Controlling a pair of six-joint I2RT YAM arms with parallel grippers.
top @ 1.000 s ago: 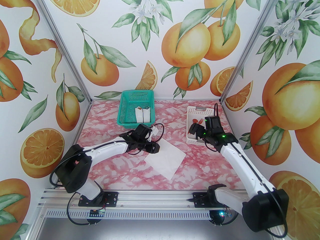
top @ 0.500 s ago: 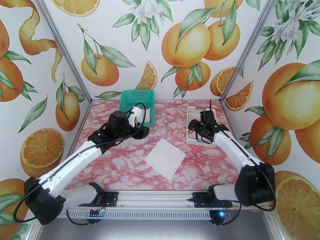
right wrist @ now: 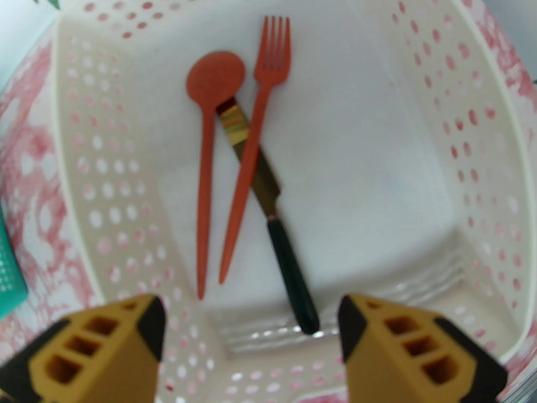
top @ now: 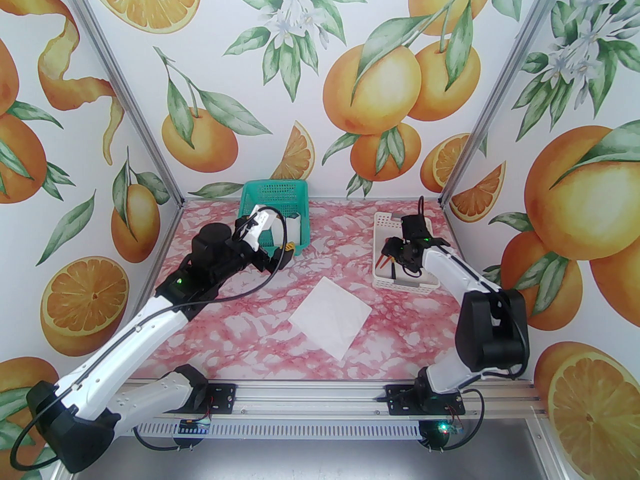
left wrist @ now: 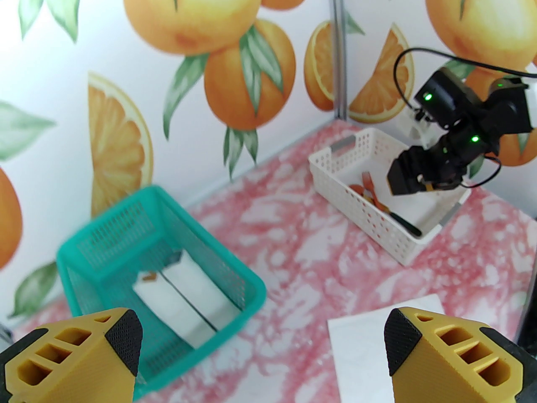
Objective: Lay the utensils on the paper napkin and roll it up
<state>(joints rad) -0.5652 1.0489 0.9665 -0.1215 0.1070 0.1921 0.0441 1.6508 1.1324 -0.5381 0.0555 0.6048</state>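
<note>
An orange spoon (right wrist: 215, 76), an orange fork (right wrist: 256, 141) and a dark-handled knife (right wrist: 289, 262) lie crossed on the floor of the white basket (right wrist: 482, 99). My right gripper (right wrist: 251, 330) hangs just above their handle ends, open, with nothing between its fingers. From above, the right gripper (top: 392, 258) sits over the white basket (top: 385, 280). The paper napkin (top: 331, 316) lies flat mid-table, turned like a diamond. My left gripper (top: 280, 257) stands wide open at the teal basket's front edge, off the napkin. The left wrist view has the napkin's corner (left wrist: 386, 351) in sight.
A teal basket (top: 250, 208) at the back left holds two white wrapped bundles (left wrist: 184, 296). The white basket (left wrist: 335, 183) stands at the back right near the wall corner. Orange-patterned walls close in the pink marbled table (top: 250, 333) on three sides.
My left arm pulled off the napkin, back and left toward the teal basket, and its jaws opened wide. My right gripper dropped into the white basket and its jaws narrowed somewhat.
</note>
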